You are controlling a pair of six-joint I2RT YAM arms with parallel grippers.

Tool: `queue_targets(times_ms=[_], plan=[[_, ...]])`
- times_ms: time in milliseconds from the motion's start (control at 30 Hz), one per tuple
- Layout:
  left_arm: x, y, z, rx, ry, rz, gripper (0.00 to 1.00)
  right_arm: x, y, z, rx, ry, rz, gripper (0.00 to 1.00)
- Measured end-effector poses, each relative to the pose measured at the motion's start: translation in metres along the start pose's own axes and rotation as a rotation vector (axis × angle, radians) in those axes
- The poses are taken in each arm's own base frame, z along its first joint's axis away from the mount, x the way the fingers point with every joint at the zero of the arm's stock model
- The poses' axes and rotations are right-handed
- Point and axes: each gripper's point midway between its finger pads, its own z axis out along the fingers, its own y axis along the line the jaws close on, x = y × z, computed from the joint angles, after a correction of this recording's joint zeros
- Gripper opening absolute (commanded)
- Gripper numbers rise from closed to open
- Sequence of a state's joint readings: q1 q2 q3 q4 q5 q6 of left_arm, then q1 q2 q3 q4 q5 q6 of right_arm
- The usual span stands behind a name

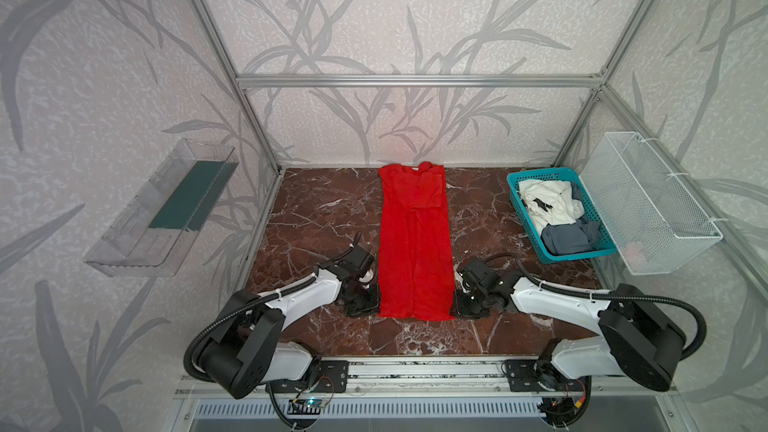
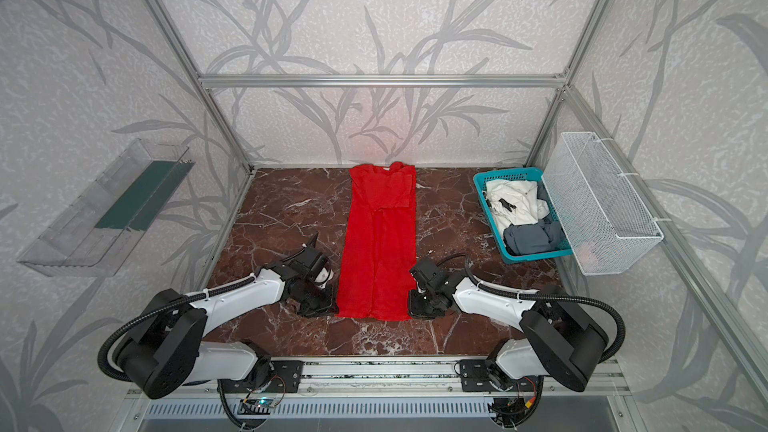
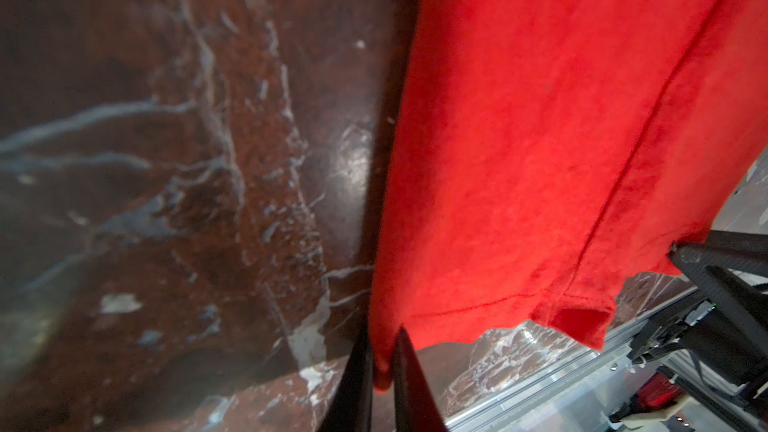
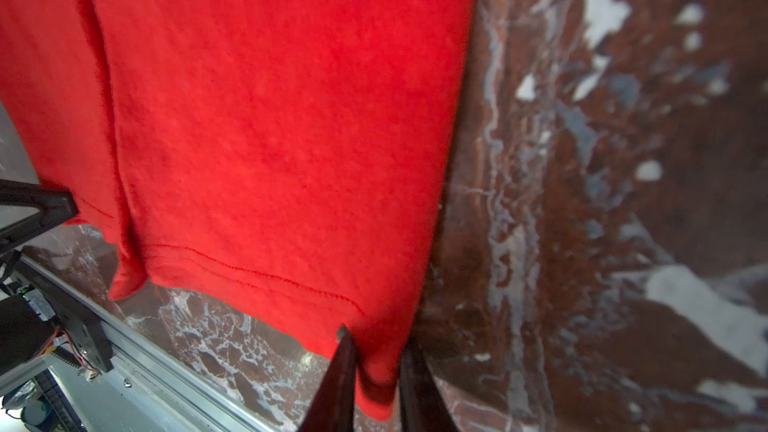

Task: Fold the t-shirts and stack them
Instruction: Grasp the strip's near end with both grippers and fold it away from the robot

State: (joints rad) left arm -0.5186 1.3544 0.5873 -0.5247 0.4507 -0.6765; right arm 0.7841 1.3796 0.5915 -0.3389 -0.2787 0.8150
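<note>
The red t-shirt [image 1: 415,243] [image 2: 380,243] lies as a long narrow strip down the middle of the marble table [image 1: 324,218], collar at the far end. My left gripper [image 1: 376,305] [image 2: 334,307] sits at the near left hem corner; in the left wrist view it [image 3: 382,338] is shut on the red cloth [image 3: 540,139]. At the near right hem corner my right gripper [image 1: 457,305] [image 2: 411,305] [image 4: 376,338] is closing on the hem [image 4: 270,118]. A white t-shirt [image 1: 548,201] [image 2: 515,201] and a grey-blue t-shirt [image 1: 569,236] [image 2: 528,236] lie crumpled in the teal basket [image 1: 540,172] [image 2: 505,173].
A white wire basket [image 1: 648,205] hangs on the right wall beside the teal basket. On the left wall hangs a clear plastic tray [image 1: 166,205]. The aluminium rail [image 1: 415,367] carrying both arm bases runs along the table's near edge.
</note>
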Motion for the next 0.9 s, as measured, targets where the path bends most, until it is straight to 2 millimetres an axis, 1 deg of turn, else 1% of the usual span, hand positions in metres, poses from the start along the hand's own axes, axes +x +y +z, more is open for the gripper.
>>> queue_targets(times_ms=[67,100,233,333,467,600,767,900], plan=[[0.001,0.000,0.000,-0.004,0.001,0.003,0.01,0.002,-0.003,0.000,0.012,0.006,-0.001,0.00],[0.001,0.000,0.000,-0.005,0.001,0.004,0.00,0.002,-0.003,-0.001,0.016,0.005,-0.001,0.00],[0.006,-0.002,-0.004,-0.006,0.000,0.012,0.00,0.004,-0.003,-0.009,0.012,-0.005,-0.012,0.00],[0.011,-0.007,-0.013,0.009,-0.021,0.026,0.00,0.004,0.002,-0.019,-0.011,-0.027,-0.022,0.00],[0.019,-0.016,-0.031,0.044,-0.059,0.052,0.00,0.006,0.007,-0.033,-0.042,-0.049,-0.035,0.00],[0.027,-0.022,-0.046,0.082,-0.089,0.068,0.00,0.016,0.011,-0.043,-0.056,-0.048,-0.056,0.00],[0.039,-0.025,-0.056,0.104,-0.095,0.083,0.00,0.029,0.019,-0.056,-0.075,-0.059,-0.080,0.00],[0.042,-0.030,-0.066,0.116,-0.112,0.093,0.00,0.031,0.023,-0.067,-0.102,-0.092,-0.082,0.00]])
